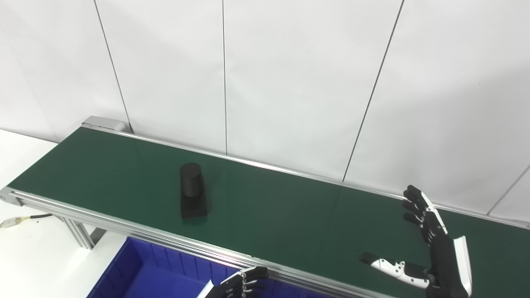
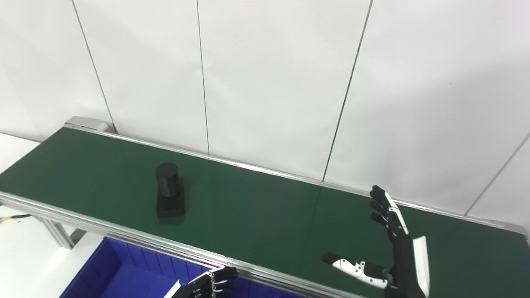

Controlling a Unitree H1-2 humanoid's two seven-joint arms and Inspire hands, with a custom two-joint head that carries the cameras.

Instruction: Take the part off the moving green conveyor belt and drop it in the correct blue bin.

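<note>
A black part (image 1: 192, 190), a cylinder standing on a square base, rests upright on the green conveyor belt (image 1: 269, 207), left of its middle. My right hand (image 1: 430, 244) hovers over the belt's right portion, far from the part, open with fingers pointing up and thumb stretched left. My left hand (image 1: 242, 283) shows only partly at the bottom edge, below the belt's near rail and over the blue bin (image 1: 140, 273); its fingers look curled and whether it holds anything is hidden.
The belt's aluminium rails (image 1: 136, 231) run along both long sides. White wall panels (image 1: 290, 74) stand right behind the belt. A cable (image 1: 25, 219) lies on the white floor at the left.
</note>
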